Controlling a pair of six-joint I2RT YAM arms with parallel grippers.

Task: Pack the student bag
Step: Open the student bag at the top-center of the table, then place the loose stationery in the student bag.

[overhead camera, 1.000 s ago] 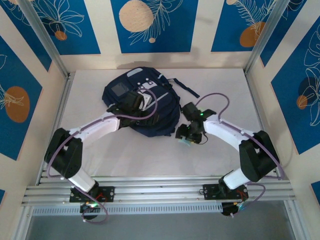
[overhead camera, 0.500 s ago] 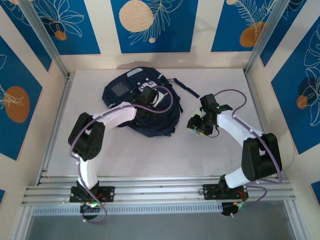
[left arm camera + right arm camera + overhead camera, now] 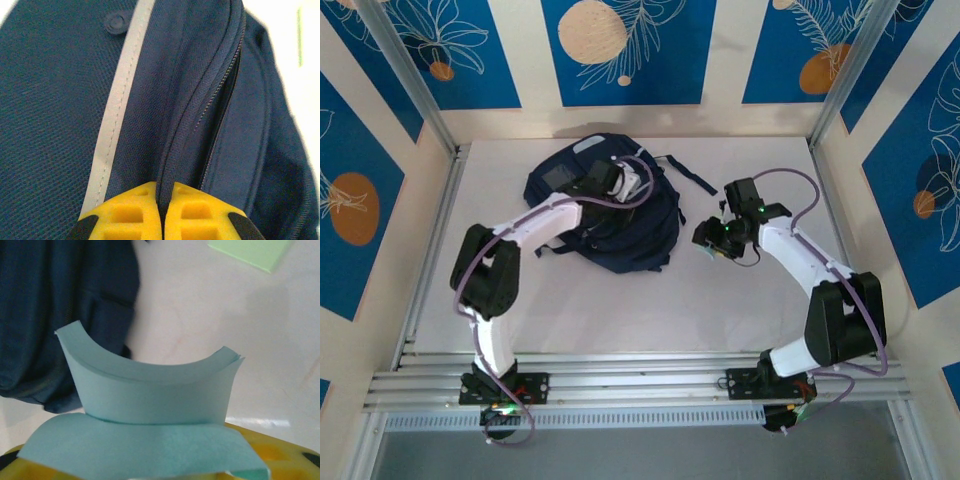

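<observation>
Left gripper [image 3: 162, 212] pinches student bag [image 3: 630, 240] at zipper [image 3: 200, 115]; right gripper [image 3: 713, 243] clamps blue paper pad [image 3: 150, 395] beside bag, not yet packed.

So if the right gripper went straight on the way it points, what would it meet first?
Probably the bare table, just beside the student bag; the bent blue paper pad in the right gripper would touch first. Depth is unclear.

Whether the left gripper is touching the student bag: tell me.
Touching. Left wrist view: the left gripper is shut on a zipper-edge fold of the student bag.
</observation>
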